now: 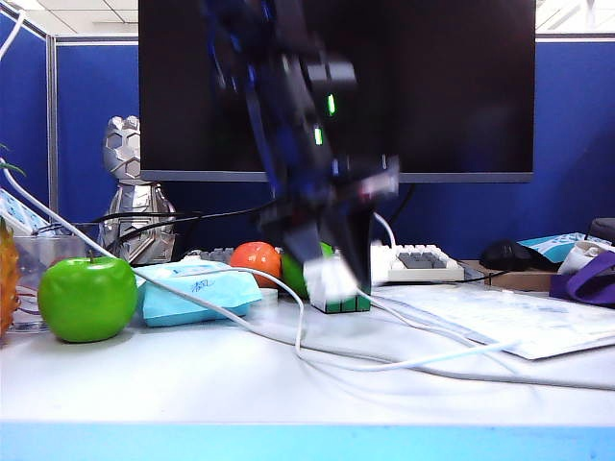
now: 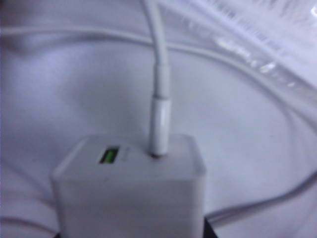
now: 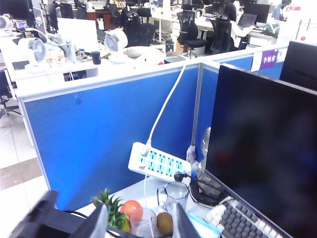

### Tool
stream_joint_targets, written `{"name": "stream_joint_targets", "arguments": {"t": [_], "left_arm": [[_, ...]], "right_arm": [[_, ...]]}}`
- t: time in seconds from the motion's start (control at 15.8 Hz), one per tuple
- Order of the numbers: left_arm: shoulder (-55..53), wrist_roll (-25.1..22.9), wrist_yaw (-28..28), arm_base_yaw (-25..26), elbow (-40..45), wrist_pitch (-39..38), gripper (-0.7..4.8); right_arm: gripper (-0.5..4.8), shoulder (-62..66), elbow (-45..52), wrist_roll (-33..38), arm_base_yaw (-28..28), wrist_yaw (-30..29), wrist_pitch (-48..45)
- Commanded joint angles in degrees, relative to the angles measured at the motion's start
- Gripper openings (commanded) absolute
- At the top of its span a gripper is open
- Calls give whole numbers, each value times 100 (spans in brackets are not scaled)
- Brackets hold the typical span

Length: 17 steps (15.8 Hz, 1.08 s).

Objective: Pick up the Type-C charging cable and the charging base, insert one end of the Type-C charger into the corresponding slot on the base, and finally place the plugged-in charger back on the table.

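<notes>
Base (image 2: 129,191) in left end effector (image 1: 332,279), cable (image 2: 159,89) plugged

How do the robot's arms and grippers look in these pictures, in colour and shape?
In the exterior view the left arm is black, blurred, with blue parts and small green lights; its left gripper ends in dark fingers. In the right wrist view the right gripper shows two dark grey, tapering fingers on a dark body. No markings are readable, and no cable on the arms can be made out.

Glossy white plastic charging base (image 2: 129,191) (smooth)
</notes>
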<state>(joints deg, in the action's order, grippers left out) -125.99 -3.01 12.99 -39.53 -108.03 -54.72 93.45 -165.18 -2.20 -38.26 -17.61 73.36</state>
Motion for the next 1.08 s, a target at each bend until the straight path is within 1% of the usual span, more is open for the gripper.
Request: {"name": "stream_joint_targets", "arguments": {"t": [0.06,0.19,0.25,0.32,0.38,0.44,0.57,0.7,0.76,0.82,0.89,0.95,1.01,1.08], "left_arm": [[-181,-4,11,-11,-37,129,-6],[-330,-4,37,-11,-37,168,-5],[-354,-2,210,-15,-37,190,111],[-352,-2,267,-15,-37,199,309],[-352,0,262,-15,-42,216,444],[-350,2,267,-15,-42,205,447],[-264,22,269,-20,-50,96,447],[-26,118,267,-20,-50,52,443],[341,297,267,-20,-50,66,384],[586,304,269,-20,-50,85,312],[857,304,267,-20,-50,92,193],[1143,304,267,-24,-50,92,57],[1447,302,267,-35,-50,101,-5],[2026,299,267,-35,-50,125,-6]], "right_arm": [[180,-22,-15,20,-2,15,85],[180,-22,-15,20,-2,15,111],[180,-20,-13,17,-2,15,133],[180,-20,-13,17,-2,39,144],[180,-20,-13,15,-2,122,142],[180,-20,-13,-4,-2,144,142],[180,-20,-13,-46,-2,144,144],[179,-24,-15,-109,-2,289,144],[178,-24,-15,-116,-2,400,192],[170,-24,-15,-131,-2,402,236],[166,-31,-15,-129,-2,402,280],[128,-50,-15,-129,-2,402,334],[-5,-57,-15,-131,-2,407,409],[-1,-57,-9,-127,-2,603,577]]}}
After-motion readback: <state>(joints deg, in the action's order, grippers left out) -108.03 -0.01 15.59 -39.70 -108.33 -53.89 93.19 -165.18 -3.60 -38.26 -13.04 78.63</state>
